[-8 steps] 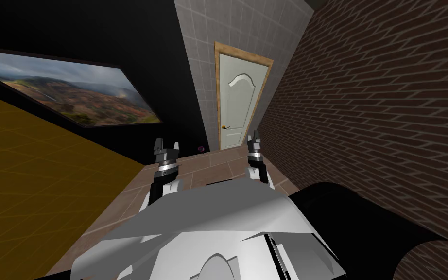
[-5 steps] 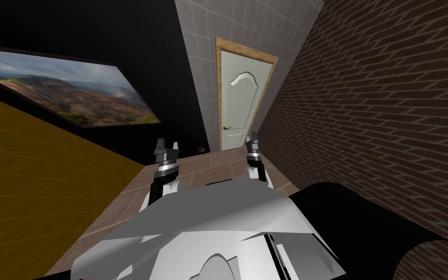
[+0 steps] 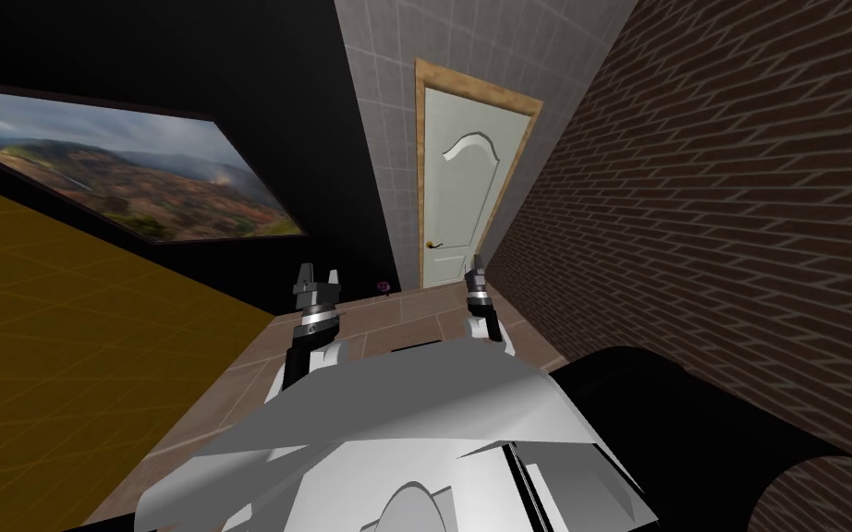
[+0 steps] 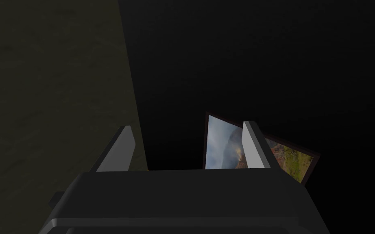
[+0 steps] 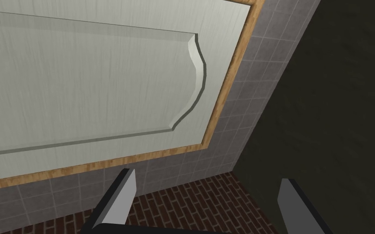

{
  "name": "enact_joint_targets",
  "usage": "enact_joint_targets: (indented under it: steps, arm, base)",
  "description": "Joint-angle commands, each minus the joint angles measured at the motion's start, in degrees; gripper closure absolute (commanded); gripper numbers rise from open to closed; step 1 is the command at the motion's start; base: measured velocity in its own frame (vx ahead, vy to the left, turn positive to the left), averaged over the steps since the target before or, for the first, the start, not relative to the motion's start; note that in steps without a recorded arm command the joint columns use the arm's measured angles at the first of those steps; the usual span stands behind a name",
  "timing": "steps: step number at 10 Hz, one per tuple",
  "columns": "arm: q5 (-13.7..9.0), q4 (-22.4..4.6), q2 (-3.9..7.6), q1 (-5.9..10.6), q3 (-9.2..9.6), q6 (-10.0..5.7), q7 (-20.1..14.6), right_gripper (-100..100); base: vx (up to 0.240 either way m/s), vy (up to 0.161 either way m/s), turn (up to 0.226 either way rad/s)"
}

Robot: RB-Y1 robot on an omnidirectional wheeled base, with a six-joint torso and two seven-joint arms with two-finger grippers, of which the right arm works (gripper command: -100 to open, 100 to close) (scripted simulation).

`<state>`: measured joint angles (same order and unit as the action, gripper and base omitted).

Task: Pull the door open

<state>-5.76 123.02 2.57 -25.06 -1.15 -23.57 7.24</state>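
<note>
A pale panelled door (image 3: pixel 459 189) in a light wooden frame stands shut in the grey tiled end wall, ahead and slightly right. Its small brass handle (image 3: pixel 432 245) sits low on the door's left side. My right gripper (image 3: pixel 475 274) is raised in front of the door's lower right part, well short of it, fingers open; its wrist view looks at the door's upper panel (image 5: pixel 101 81) and frame. My left gripper (image 3: pixel 316 279) hangs open further left, over the tiled floor.
A dark brick wall (image 3: pixel 720 222) runs close along my right side. A black wall with a framed landscape picture (image 3: pixel 128 175) lies to the left, above an ochre surface (image 3: pixel 64 332). Brown floor tiles (image 3: pixel 406 319) lead to the door. A small purple object (image 3: pixel 381 285) sits by the wall's base.
I have moved a little closer to the door, which looks slightly larger and further right. The right gripper has edged left and slightly down in my view.
</note>
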Motion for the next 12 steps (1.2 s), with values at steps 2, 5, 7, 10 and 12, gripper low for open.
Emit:
enact_joint_targets:
  steps: [2, 5, 7, 10, 12]
  arm:
    - [0.03, -2.95, 0.65, 0.86, -0.06, -0.56, -0.48, -100]
    - [0.01, -6.8, 1.51, 2.04, -0.27, -1.2, -1.16, -100]
    - [-0.01, -9.48, 2.09, 2.87, -0.41, -1.64, -1.63, -100]
    - [-0.03, -13.75, 2.98, 4.18, -0.63, -2.35, -2.39, -100]
    - [-0.05, -16.73, 3.57, 5.1, -0.78, -2.85, -2.92, -100]
  base:
    - [0.096, -0.021, 0.043]
    - [0.091, -0.008, 0.048]
    - [0.091, -0.02, 0.047]
    - [0.105, -0.012, 0.053]
    - [0.099, -0.018, 0.057]
